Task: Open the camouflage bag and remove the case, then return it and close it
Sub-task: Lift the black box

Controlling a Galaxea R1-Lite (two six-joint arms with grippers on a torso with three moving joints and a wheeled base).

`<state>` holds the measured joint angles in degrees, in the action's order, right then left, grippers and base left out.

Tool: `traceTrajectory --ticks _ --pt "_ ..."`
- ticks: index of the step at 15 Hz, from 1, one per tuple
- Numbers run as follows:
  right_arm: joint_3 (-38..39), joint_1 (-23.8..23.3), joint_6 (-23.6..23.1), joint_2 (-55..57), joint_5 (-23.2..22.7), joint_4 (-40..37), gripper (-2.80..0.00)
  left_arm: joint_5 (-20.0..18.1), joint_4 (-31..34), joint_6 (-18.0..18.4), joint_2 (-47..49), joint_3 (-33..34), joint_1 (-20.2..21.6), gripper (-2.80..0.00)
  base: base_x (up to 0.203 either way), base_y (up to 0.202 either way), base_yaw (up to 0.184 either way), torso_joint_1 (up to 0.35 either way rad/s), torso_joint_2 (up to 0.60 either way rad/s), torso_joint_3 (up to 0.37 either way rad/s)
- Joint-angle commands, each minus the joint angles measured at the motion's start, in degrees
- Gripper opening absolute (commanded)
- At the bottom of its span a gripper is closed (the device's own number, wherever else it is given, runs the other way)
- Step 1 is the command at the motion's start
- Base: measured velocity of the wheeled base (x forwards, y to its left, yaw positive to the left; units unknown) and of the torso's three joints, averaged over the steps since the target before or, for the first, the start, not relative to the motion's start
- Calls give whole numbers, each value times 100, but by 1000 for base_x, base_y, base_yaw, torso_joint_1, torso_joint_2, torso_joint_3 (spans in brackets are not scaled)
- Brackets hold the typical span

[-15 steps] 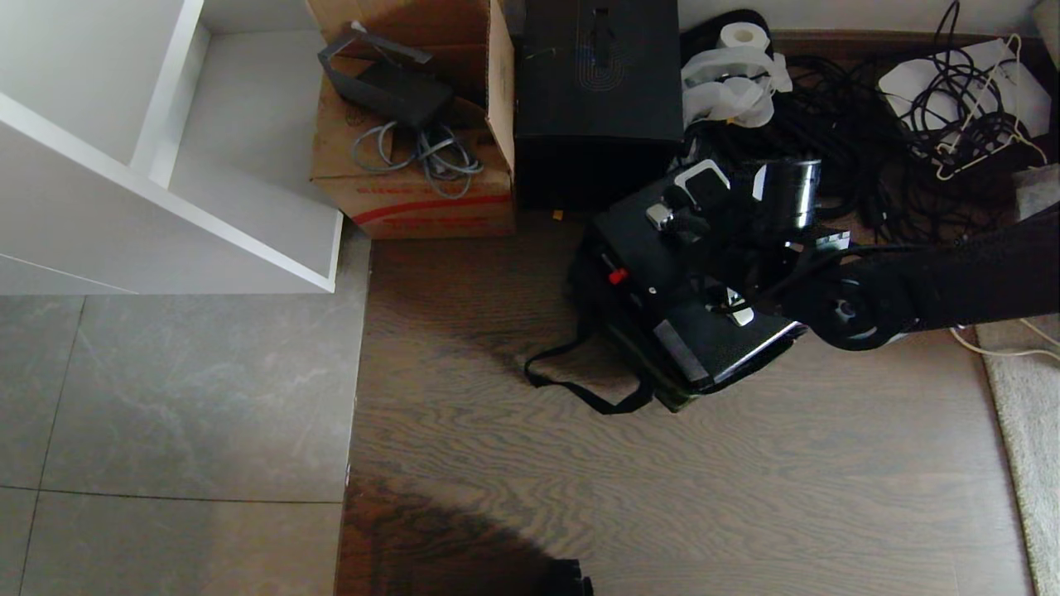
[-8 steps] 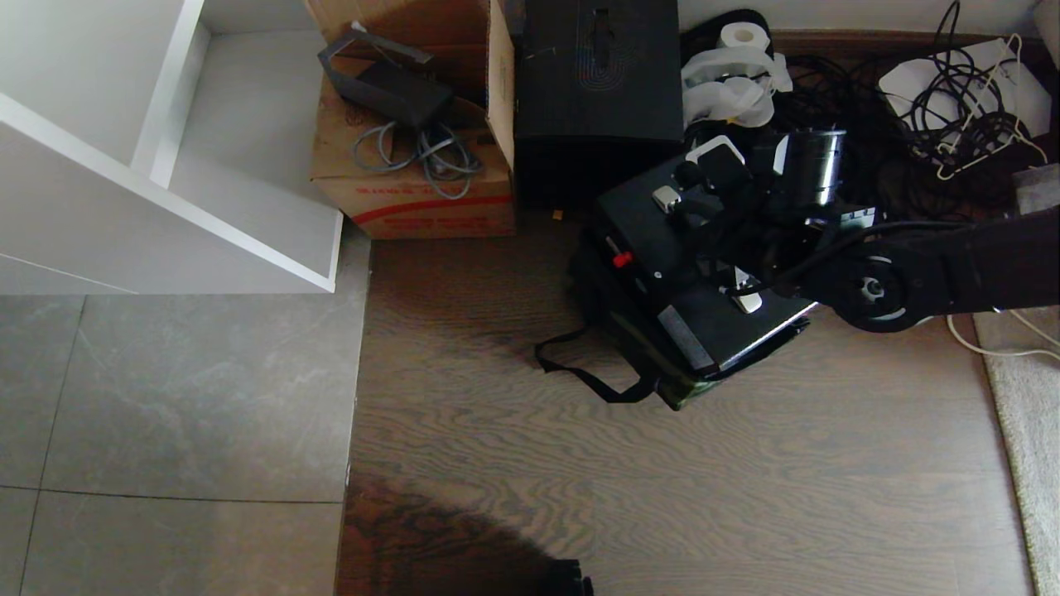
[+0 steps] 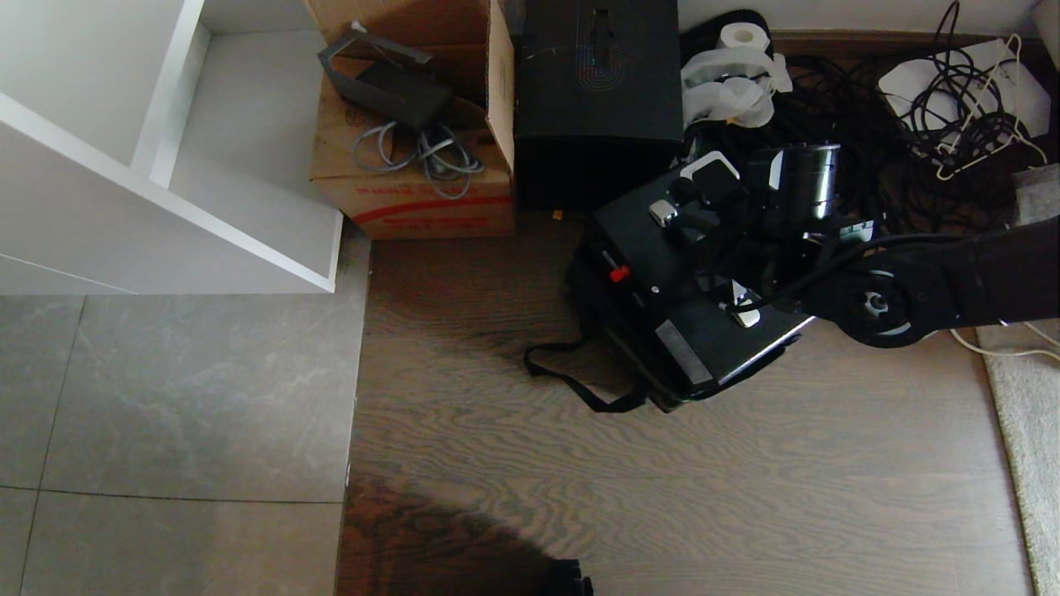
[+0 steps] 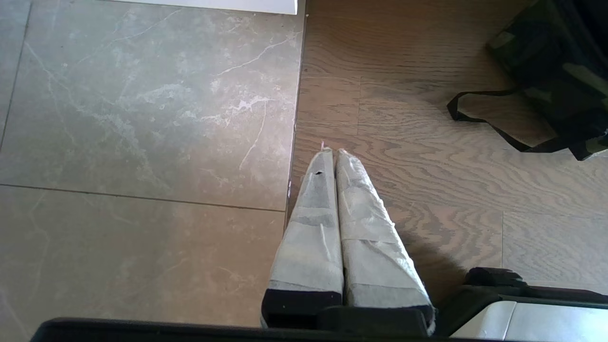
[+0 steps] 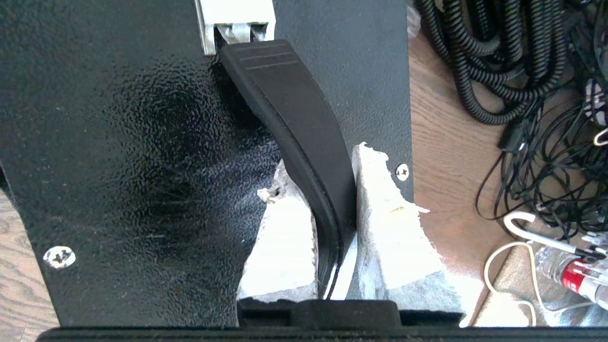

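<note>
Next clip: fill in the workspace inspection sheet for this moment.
Surface: wood floor meeting grey tile.
Job's things: case over the camouflage bag, strap trailing on the floor.
Clutter: cardboard carton, tall black box, paper roll.
End effectors: right end effector shut on the case's handle; left end effector shut, idle above the floor.
Cables: tangle by the wall.
Surroundings: white shelf unit, rug edge.

One camouflage bag (image 3: 662, 396), one case (image 3: 662, 281). One tall black box (image 3: 596, 83), one cardboard carton (image 3: 414, 186). One paper roll (image 3: 741, 37).
</note>
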<state>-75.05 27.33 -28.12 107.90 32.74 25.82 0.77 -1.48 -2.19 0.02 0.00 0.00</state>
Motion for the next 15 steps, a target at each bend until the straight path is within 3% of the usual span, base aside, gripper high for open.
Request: traceTrajectory --ticks 1,15 --pt "7 0 -27 -50 13 20 -280 3 -2 -9 -2 53 0 -280 0 0 0 0 0 0" --pt "114 53 -326 -292 -28 32 -280 3 -2 -4 -2 53 0 -280 0 0 0 0 0 0"
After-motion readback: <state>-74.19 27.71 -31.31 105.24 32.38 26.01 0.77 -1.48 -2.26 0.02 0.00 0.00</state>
